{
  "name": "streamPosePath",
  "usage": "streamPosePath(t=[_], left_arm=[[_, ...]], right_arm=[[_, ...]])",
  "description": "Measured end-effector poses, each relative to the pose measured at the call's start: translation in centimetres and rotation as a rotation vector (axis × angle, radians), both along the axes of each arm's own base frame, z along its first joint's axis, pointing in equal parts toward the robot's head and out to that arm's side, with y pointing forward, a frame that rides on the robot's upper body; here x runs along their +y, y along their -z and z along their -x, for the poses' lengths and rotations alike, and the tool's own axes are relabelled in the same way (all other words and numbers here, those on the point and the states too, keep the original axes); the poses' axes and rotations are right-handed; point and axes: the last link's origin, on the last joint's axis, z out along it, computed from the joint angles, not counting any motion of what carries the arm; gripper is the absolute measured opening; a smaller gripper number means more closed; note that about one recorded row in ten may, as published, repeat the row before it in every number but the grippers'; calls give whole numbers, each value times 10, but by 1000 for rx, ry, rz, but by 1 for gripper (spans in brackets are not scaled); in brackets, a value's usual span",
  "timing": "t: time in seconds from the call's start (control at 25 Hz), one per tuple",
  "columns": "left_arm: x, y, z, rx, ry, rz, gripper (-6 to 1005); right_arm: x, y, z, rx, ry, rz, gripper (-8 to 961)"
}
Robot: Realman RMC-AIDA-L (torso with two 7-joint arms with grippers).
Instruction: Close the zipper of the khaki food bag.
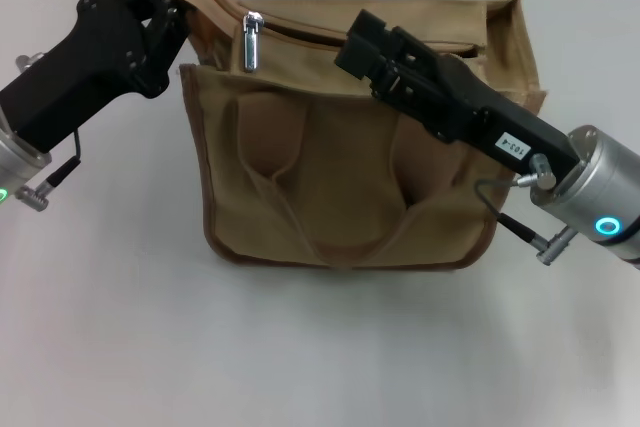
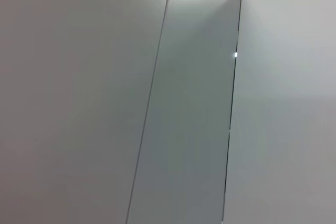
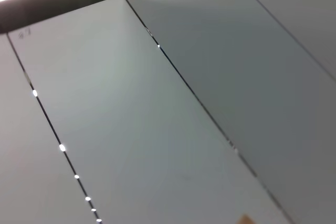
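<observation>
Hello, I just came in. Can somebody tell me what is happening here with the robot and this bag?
The robot is working on a khaki food bag that stands on a white table, aiming to close its zipper. The left gripper is at the bag's top left corner and appears to hold the fabric there. The right gripper reaches in over the top edge near the middle. The silver pull tab hangs near the left end, untouched, and the top looks open.

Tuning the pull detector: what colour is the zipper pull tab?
Shiny silver metal pull tab, against the khaki food bag; head view shows it best.
</observation>
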Motion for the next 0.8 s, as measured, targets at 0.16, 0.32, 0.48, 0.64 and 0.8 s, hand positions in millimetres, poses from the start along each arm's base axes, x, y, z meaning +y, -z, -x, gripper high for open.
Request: streamPosePath(t=[0.16, 0.32, 0.48, 0.64, 0.8], left_arm=[[3, 2, -5, -3, 15, 10, 18], [8, 6, -12, -6, 29, 25, 18], [11, 7, -17, -11, 42, 31, 18], [13, 7, -21, -13, 55, 33, 18], [16, 10, -27, -16, 76, 44, 18]], right_arm=[[3, 2, 4, 8, 14, 39, 817], [6, 9, 9, 12, 36, 72, 817], [11, 17, 15, -12, 55, 114, 817], [14, 25, 19, -38, 69, 138, 817], [18, 29, 20, -65, 87, 142, 817]])
